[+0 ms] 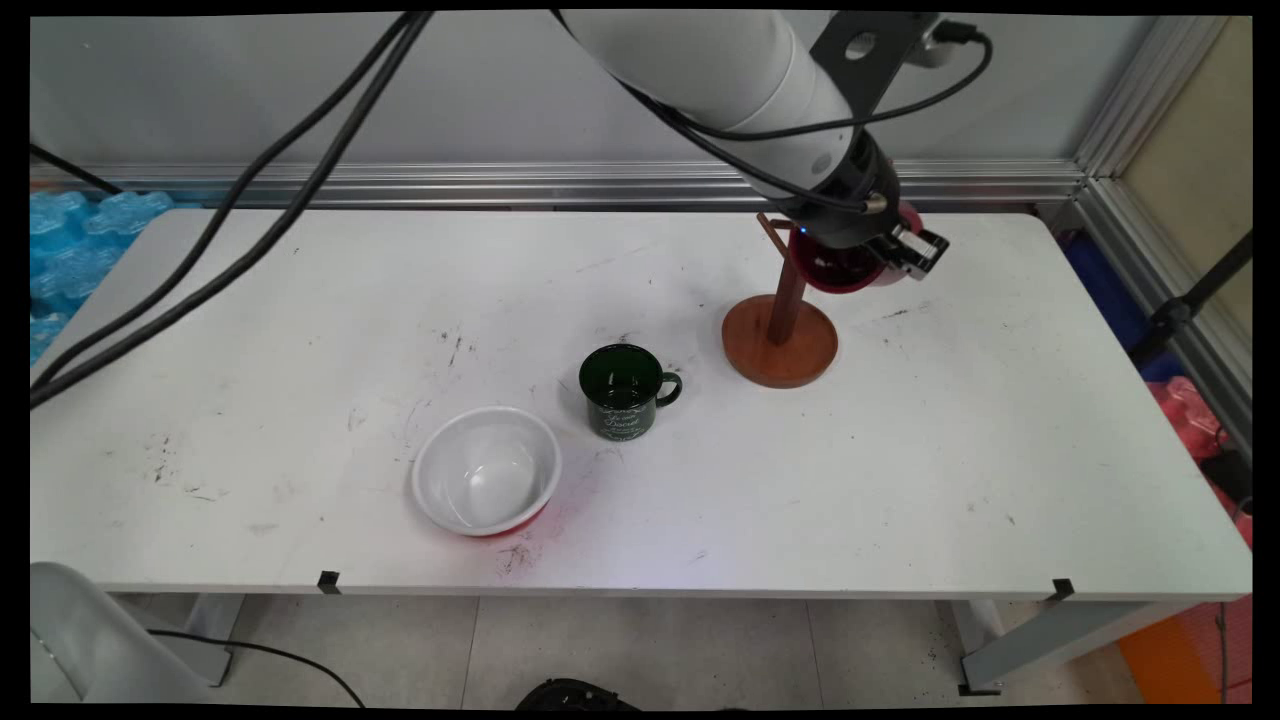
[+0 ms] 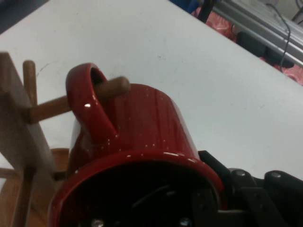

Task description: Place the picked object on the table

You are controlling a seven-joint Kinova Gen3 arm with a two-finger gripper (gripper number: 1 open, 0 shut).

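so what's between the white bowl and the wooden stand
The green mug, upright with its handle toward the stand, sits between it and the bowl; otherwise bare table. This shows in the main view only.

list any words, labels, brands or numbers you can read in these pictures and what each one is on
Dark green enamel mug: pale script lettering on its side in the main view, too small to read.
Glossy red ceramic mug, handle hooked over a peg of the wooden mug stand: no text visible.
White round bowl: no text visible.
Black two-finger gripper: no readable label.
White table: only scuff marks, no writing.
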